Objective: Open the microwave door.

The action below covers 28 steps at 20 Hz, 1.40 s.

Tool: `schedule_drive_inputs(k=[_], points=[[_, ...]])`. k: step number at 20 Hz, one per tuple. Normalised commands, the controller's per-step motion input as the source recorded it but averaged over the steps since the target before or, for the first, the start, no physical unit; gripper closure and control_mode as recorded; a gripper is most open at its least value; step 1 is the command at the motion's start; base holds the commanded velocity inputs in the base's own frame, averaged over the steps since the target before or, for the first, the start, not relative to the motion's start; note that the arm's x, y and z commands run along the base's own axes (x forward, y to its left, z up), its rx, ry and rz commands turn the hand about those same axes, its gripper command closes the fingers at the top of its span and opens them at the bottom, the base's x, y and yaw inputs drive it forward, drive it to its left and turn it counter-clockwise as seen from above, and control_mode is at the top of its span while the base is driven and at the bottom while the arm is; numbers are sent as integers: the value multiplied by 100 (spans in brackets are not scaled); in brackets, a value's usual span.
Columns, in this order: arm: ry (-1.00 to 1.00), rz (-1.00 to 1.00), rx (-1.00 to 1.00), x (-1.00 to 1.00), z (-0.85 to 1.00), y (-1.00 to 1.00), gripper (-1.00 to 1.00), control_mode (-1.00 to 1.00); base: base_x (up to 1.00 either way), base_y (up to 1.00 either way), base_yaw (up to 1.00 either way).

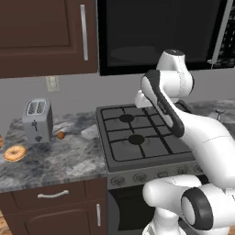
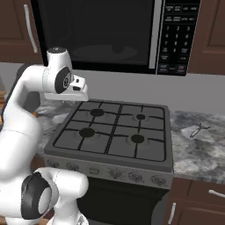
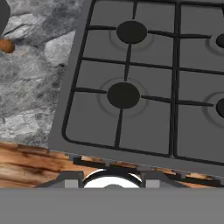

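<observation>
Overhead, the large glossy black glass microwave door sits closed above the grey four-burner gas stove, its long vertical silver bar handle running along the door's right edge, just beside the dark keypad panel. The white arm's hand hangs over the stove's left side, well below the door and apart from the handle. Its fingers are spread apart. In the hand view, the camera looks down on the black burner grates. On the grey marbled stone counter to the left stand a silver toaster and a glazed bagel.
</observation>
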Motion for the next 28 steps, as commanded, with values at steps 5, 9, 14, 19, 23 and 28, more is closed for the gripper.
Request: schedule_drive_inputs(k=[5, 9, 14, 19, 23, 28], points=[[-45, -5, 2, -58, 34, -41, -100, -100, 0, 0, 0], [-69, -4, 0, -96, 25, -54, -100, -100, 0, 0, 0], [-56, -3, 3, -80, 38, -57, -100, -100, 0, 0, 0], [-37, -6, 1, -23, 66, -62, -100, -100, 0, 0, 0], [-29, -6, 0, 0, 79, -73, -100, -100, 0, 0, 0], [-16, -7, 0, 0, 73, -69, -100, -100, 0, 0, 0]])
